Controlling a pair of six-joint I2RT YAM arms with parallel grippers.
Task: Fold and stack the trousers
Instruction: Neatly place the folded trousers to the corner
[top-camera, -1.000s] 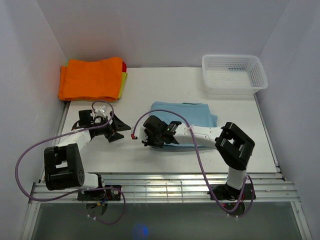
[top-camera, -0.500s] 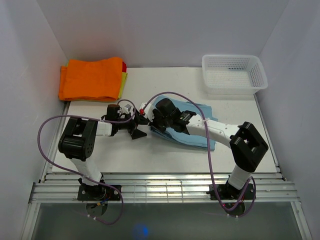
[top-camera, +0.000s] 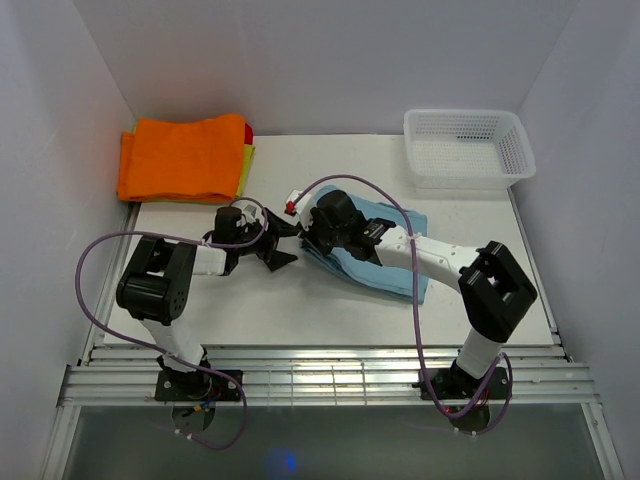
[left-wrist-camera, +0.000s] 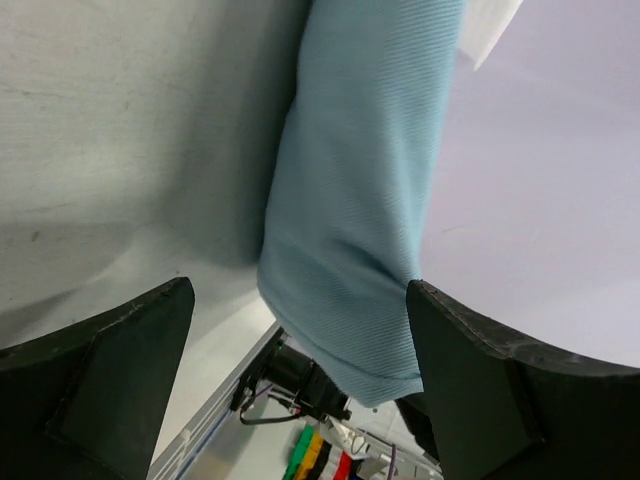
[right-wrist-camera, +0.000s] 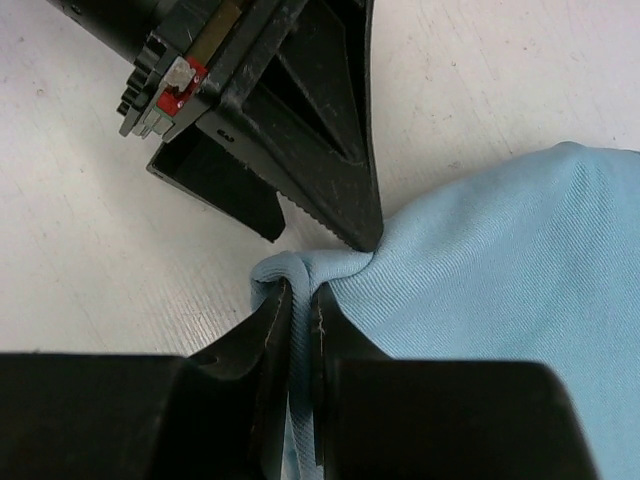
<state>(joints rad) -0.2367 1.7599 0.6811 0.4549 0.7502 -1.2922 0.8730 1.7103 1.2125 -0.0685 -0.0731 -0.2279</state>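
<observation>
The light blue trousers (top-camera: 398, 250) lie folded at the table's middle, under my right arm. My right gripper (top-camera: 306, 226) is shut on a bunched fold at their left edge (right-wrist-camera: 300, 290); the cloth (right-wrist-camera: 500, 300) spreads to the right of the jaws. My left gripper (top-camera: 281, 244) is open just left of that edge, one fingertip (right-wrist-camera: 362, 232) touching the cloth beside the pinched fold. In the left wrist view the trousers (left-wrist-camera: 360, 200) hang between the wide-apart fingers (left-wrist-camera: 120, 370) of the left gripper (left-wrist-camera: 300, 288).
A stack of folded cloths topped by an orange one (top-camera: 180, 158) sits at the back left corner. A white plastic basket (top-camera: 465, 148) stands at the back right. The cables of both arms loop above the table.
My left arm swung right, bringing its open gripper up to the trousers' left edge. My right gripper, shut throughout, moved up and back with the cloth edge, and the trousers shifted under it.
</observation>
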